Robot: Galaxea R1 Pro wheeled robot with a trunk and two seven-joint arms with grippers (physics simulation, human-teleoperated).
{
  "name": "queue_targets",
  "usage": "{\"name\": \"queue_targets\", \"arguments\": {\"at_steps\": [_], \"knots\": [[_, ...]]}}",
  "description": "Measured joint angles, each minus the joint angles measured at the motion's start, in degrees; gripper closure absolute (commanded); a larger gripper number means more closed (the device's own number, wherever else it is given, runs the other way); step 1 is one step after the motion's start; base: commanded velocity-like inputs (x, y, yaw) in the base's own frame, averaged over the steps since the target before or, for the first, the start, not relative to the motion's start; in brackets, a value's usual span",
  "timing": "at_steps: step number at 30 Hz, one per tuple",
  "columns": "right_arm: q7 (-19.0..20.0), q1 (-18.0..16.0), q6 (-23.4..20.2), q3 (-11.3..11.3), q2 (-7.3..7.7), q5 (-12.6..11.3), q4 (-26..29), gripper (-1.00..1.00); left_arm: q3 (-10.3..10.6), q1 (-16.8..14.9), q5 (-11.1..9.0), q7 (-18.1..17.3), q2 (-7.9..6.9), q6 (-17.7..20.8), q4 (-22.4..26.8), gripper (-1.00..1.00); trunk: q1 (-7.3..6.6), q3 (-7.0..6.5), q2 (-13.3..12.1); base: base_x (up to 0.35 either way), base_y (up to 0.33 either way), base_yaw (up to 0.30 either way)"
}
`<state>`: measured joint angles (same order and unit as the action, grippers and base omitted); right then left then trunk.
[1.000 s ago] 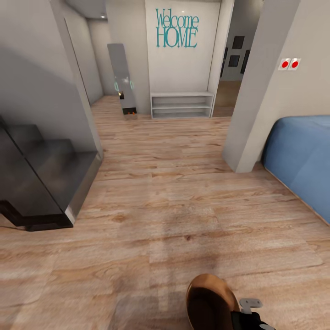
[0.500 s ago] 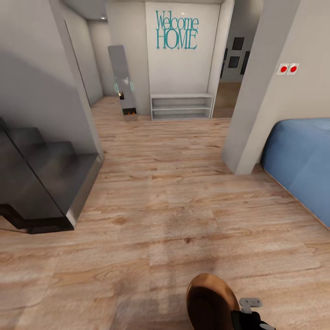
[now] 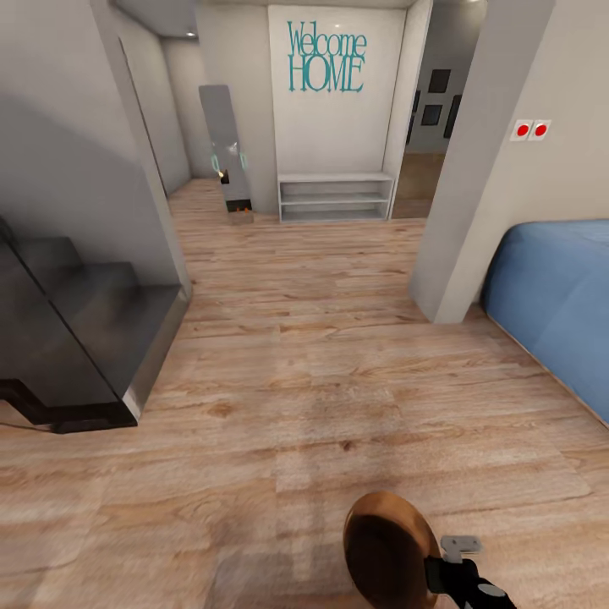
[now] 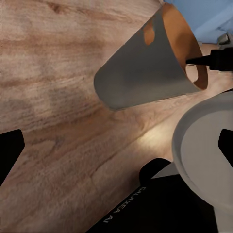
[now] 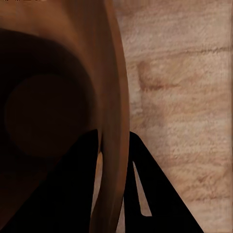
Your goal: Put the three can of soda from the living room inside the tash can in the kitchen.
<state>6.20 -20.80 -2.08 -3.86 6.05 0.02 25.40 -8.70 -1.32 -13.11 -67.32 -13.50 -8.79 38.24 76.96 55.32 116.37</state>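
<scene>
The tash can (image 3: 387,551), light grey outside and glossy brown inside, hangs tilted over the wood floor at the lower edge of the head view. My right gripper (image 3: 446,572) is shut on its rim. In the right wrist view the rim (image 5: 114,121) runs between the two dark fingers (image 5: 145,194), beside the shadowed brown inside (image 5: 48,102). The left wrist view shows the tash can (image 4: 141,73) from the side, with the right gripper (image 4: 206,60) on its rim. My left gripper (image 4: 116,148) is open and holds nothing. The three can of soda are out of view.
Black steps (image 3: 76,338) stand at the left and a blue sofa (image 3: 558,296) at the right, behind a wall corner (image 3: 465,220). Ahead, a plank-floor hallway leads to a white shelf (image 3: 336,196), a leaning mirror (image 3: 227,152) and doorways on both sides.
The whole head view has shifted slightly, so the camera moved. The tash can and my right gripper sit a little higher in the picture than before.
</scene>
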Motion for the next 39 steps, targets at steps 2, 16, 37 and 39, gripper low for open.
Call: {"name": "queue_targets", "arguments": {"at_steps": [2,16,37,39], "knots": [[-0.1,0.0,-0.2,-0.4,0.01,0.1,0.9,1.00,0.0,0.0,0.0,0.0,-0.16,0.0,0.0,-1.00,0.00,-0.01,0.0,0.000,0.000,0.000],[0.0,0.2,-20.4,-0.2,0.20,0.0,17.9,1.00,0.0,0.0,0.0,0.0,-0.39,0.0,0.0,-1.00,0.00,0.00,0.0,0.000,0.000,0.000],[0.0,0.2,-53.1,-0.7,0.61,0.5,43.6,1.00,0.0,0.0,0.0,0.1,-0.39,0.0,0.0,-1.00,0.00,-0.01,0.0,0.000,0.000,0.000],[0.0,0.2,-55.1,-0.7,0.67,0.5,46.0,1.00,0.0,0.0,0.0,0.1,-0.39,0.1,-0.1,-1.00,0.00,-0.01,0.0,0.000,0.000,0.000]]}}
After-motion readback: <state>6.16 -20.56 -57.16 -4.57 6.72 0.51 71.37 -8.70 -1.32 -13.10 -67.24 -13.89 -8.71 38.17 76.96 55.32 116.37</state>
